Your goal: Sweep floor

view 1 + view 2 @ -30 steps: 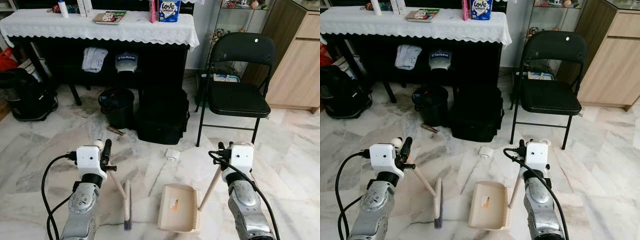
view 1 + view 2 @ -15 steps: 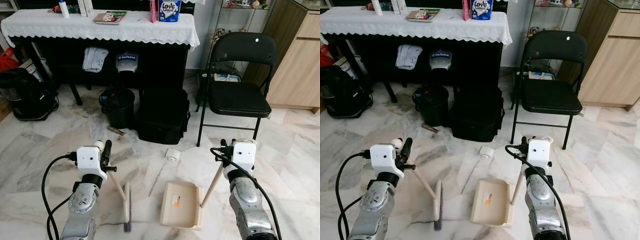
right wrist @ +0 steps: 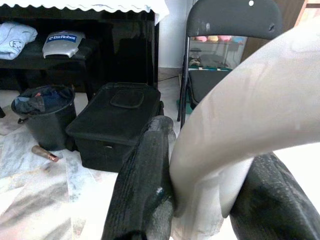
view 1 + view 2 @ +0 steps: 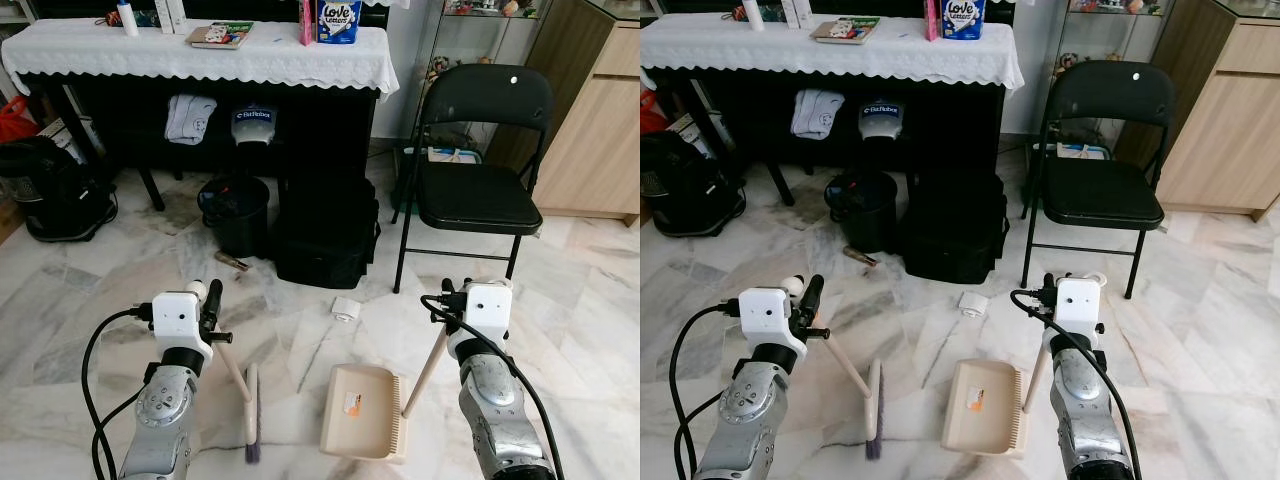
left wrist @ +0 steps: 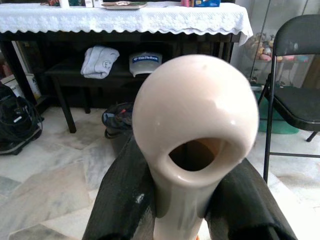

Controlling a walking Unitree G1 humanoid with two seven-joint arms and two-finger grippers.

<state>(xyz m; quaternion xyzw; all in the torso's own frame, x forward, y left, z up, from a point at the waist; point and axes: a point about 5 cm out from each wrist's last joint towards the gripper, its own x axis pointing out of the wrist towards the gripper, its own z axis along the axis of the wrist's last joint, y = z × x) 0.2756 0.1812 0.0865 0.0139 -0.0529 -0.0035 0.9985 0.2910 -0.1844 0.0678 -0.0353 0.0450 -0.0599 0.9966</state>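
Lighting: even, bright indoor daylight. Pale sheen on the marble floor (image 4: 300,340). Deep shade beneath the draped table (image 4: 200,50), upper left. Head views sharp. Wrist views: close handle ends soft, background clear.

A black folding chair (image 4: 478,165) stands beside a black case (image 4: 325,232).

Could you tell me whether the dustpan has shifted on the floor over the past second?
Yes. The dustpan slid slightly to the robot's right, judged against the white scrap.
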